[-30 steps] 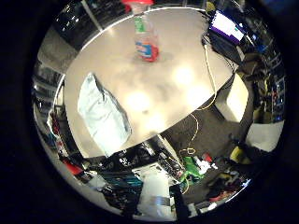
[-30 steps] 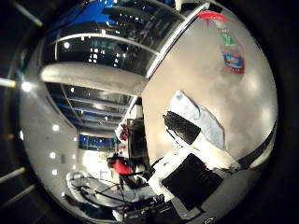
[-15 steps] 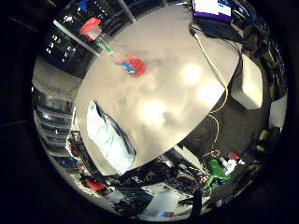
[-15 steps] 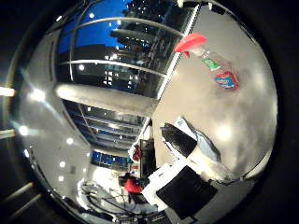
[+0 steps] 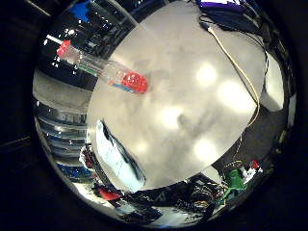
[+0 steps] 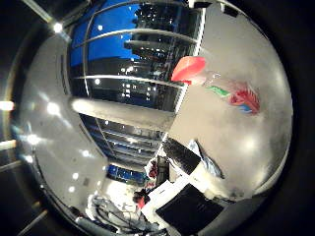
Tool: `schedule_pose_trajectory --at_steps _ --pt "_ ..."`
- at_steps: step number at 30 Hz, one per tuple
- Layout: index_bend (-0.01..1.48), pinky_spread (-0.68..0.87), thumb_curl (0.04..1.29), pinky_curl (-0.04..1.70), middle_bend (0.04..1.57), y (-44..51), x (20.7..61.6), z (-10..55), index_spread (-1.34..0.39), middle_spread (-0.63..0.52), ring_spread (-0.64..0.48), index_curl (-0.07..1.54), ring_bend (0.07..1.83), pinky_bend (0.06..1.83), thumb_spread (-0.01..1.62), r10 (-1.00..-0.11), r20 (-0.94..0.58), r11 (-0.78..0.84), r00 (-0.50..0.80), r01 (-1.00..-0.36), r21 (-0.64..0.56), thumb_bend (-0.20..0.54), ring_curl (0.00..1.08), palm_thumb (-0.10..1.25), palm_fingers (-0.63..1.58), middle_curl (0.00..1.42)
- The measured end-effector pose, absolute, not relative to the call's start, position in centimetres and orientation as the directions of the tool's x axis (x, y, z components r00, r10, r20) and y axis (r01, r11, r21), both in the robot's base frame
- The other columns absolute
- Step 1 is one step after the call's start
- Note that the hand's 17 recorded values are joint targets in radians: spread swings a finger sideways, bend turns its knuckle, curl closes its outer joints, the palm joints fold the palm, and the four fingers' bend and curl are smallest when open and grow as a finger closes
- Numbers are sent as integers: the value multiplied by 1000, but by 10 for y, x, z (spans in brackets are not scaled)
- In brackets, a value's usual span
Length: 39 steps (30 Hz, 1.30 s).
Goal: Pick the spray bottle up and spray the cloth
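The spray bottle [image 5: 104, 68] is clear with a red trigger head and a green and blue label. It stands on the round grey table [image 5: 183, 96] near its edge. In the right thumb side palm view the bottle [image 6: 228, 90] stands with its red head towards the windows. The pale blue cloth [image 5: 119, 157] lies flat on the table, away from the bottle, near the edge closest to my hand. White and black parts of my right hand [image 6: 185, 200] show beside the cloth's end of the table. I cannot see how its fingers stand.
Tall dark windows [image 6: 138, 44] with ceiling lights run behind the table. Cluttered equipment [image 5: 226, 178] stands on the floor beyond the table's edge. A laptop [image 5: 223, 4] sits at the table's far side.
Both views have swung round, so the camera has moved. The bottle now looks larger and nearer the palm. Bottle and cloth have not shifted on the table.
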<state>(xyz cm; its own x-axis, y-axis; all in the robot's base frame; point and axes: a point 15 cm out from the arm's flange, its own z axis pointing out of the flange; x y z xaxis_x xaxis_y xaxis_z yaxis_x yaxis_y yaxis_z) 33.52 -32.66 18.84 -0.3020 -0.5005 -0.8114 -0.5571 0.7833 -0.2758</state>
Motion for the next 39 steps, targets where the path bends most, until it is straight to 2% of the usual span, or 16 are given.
schedule_pose_trajectory --at_steps 15,26,36,39 --pt "151 378 309 309 264 -312 383 151 -184 72 149 264 352 384 1043 -483 -837 742 -257 -629 -234 -24 266 594 145 367" --pt "152 366 306 305 278 -303 421 139 -188 58 139 266 362 379 1046 -484 -849 712 -213 -659 -241 -22 266 593 159 368" --pt "164 350 309 287 349 -304 455 122 -182 19 79 274 433 331 1041 -498 -843 690 -204 -682 -243 -22 276 600 278 385" --pt "183 329 310 276 377 -296 463 114 -201 -7 37 294 455 320 1036 -503 -840 677 -203 -696 -238 -21 274 613 380 393"
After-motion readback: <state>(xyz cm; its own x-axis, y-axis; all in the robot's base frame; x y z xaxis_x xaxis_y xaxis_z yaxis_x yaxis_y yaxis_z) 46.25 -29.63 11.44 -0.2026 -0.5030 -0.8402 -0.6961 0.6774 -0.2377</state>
